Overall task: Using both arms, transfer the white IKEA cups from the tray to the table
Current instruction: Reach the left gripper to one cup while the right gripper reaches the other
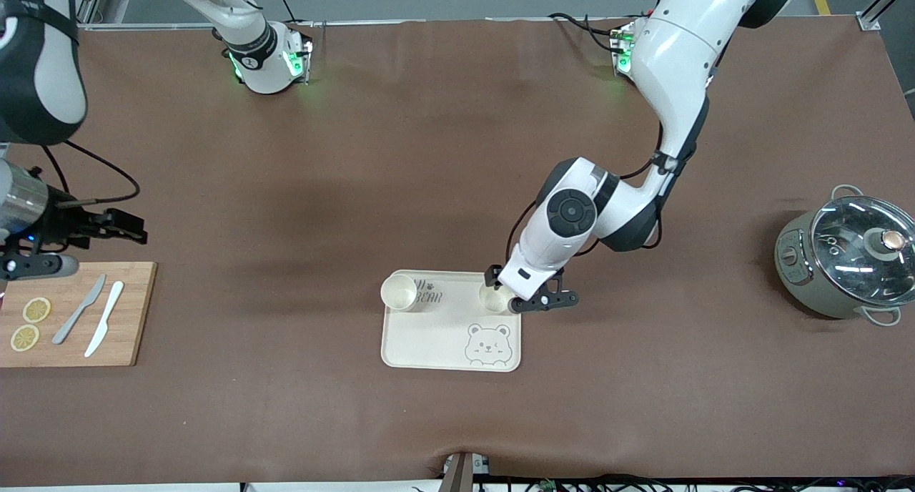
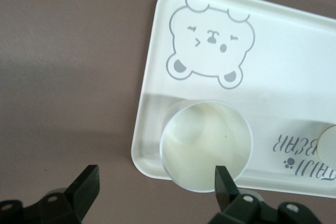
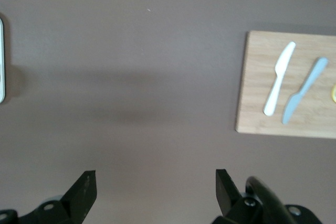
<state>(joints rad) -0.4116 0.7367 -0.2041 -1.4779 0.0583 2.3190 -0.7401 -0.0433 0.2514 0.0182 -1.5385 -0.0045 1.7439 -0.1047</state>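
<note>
Two white cups stand upright on the cream bear-printed tray [image 1: 429, 342], along its edge farther from the front camera. One cup [image 1: 399, 292] is at the corner toward the right arm's end. The other cup [image 1: 492, 299] is at the corner toward the left arm's end. My left gripper [image 1: 509, 293] is open just above that cup. In the left wrist view the cup [image 2: 206, 144] sits off-centre by one fingertip [image 2: 223, 179] of the left gripper [image 2: 157, 179], and the second cup's rim [image 2: 329, 148] shows on the tray [image 2: 294, 66]. My right gripper [image 1: 132, 229] is open and empty over bare table [image 3: 156, 182].
A wooden cutting board [image 1: 132, 313] with a grey knife [image 1: 78, 310], a white knife [image 1: 104, 327] and two lemon slices [image 1: 36, 310] lies at the right arm's end; the board also shows in the right wrist view [image 3: 257, 87]. A lidded pot [image 1: 847, 259] stands at the left arm's end.
</note>
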